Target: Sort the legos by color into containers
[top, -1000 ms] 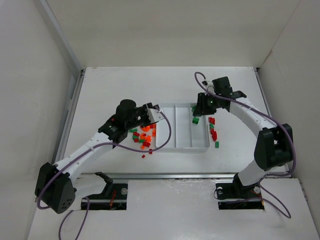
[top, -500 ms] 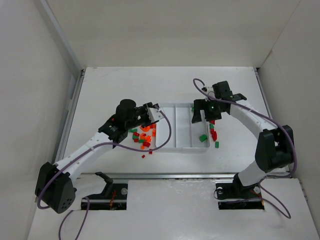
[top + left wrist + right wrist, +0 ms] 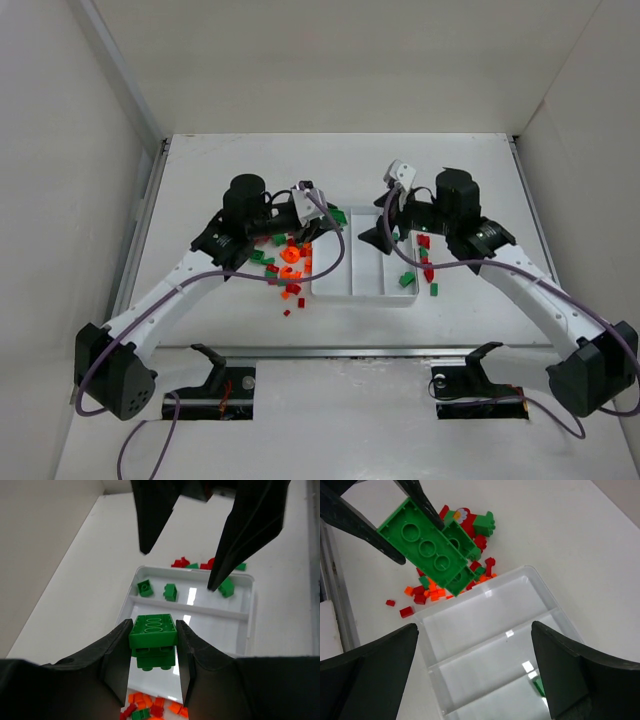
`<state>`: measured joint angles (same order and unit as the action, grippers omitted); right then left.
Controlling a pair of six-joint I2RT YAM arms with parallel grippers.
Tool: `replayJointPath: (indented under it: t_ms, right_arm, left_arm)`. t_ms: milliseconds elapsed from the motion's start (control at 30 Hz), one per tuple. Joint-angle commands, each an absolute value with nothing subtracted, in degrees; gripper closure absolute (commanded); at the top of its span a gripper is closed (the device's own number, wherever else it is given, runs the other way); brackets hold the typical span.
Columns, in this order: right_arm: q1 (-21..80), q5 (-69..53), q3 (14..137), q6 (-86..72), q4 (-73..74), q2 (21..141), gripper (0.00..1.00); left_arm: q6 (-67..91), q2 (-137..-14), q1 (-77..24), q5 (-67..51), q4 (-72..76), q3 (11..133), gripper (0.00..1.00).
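Fingers (image 3: 116, 655) on the left have carried a green brick (image 3: 152, 630) over the tray (image 3: 215, 630); right fingers (image 3: 367, 672) gape, theirs dropped in.

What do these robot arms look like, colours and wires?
The left arm and right arm have white segments joined by chunky black joints. A purple cable loops along each. The fingers are black and tapering.

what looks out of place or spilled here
Nothing looks broken. Loose legos lie heaped on the table left of the tray, with a few red and green ones just outside its right wall. Only green bricks lie inside.
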<state>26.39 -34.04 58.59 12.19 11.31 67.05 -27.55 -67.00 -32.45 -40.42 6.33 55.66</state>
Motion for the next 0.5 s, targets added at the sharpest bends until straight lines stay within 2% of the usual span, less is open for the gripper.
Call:
replayJointPath:
  t_ms: [0,467]
  right_arm:
    - [29.52,-39.02,58.36,20.56,3.78,67.93,0.00]
    - [31.90,-41.57,64.86,24.26,1.76,72.95,0.01]
  left_arm:
    - [-22.16,-67.49,-31.99,-50.18,9.58,59.24,1.00]
    - [-26.89,-69.26,-31.99,-55.28,6.60,62.75,1.00]
